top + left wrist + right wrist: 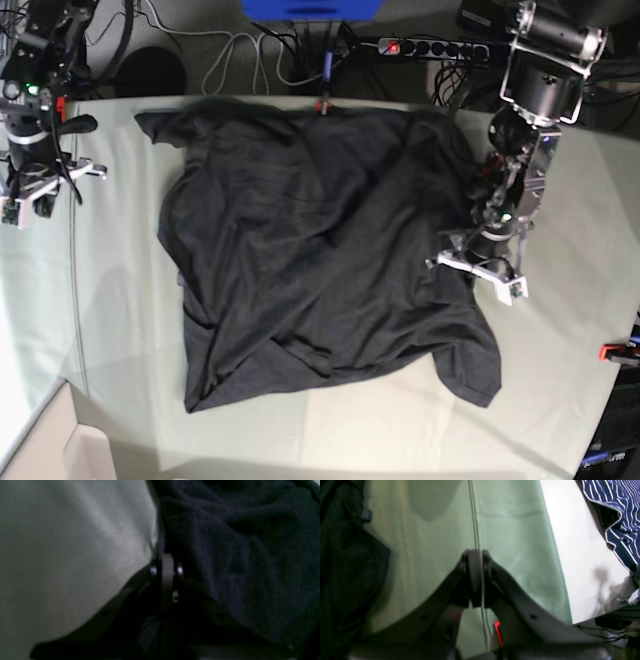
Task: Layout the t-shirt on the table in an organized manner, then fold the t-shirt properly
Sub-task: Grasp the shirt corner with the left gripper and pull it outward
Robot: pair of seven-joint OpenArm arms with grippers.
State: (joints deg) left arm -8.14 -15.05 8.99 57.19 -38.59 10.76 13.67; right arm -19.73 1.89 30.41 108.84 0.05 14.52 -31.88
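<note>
Pale table [560, 390] bears the t-shirt [310, 270] — left end effector [166, 562] clamps its edge (right end effector [475, 555] closed, empty).

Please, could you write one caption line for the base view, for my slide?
Left gripper shut on the crumpled black t-shirt; right gripper shut, empty, at the table edge.
</note>
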